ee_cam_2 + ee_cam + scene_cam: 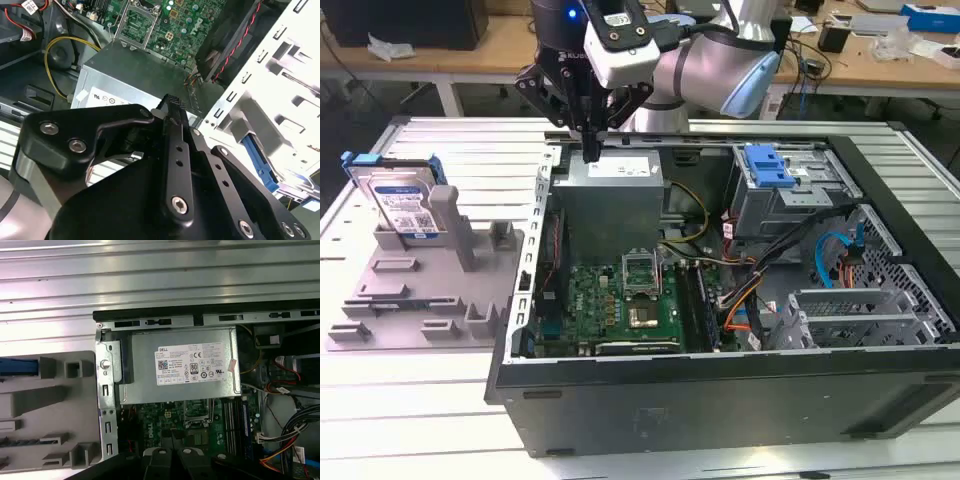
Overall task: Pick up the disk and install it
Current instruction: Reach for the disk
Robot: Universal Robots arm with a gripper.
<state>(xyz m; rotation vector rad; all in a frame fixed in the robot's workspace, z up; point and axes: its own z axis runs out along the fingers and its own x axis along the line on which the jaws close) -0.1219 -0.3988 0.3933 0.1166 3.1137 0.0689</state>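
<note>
The disk — a flat silver hard drive with blue-and-white label and blue plastic frame — is seen standing on edge, long axis roughly upright, in the grey plastic fixture at the exterior view's left. The black gripper is poised well to its right, over the grey metal power supply — fingers closed on nothing.

Arm reaching over the grey power box
The gripper points straight down just above one corner of the box, fingers pressed together, holding nothing.
</note>
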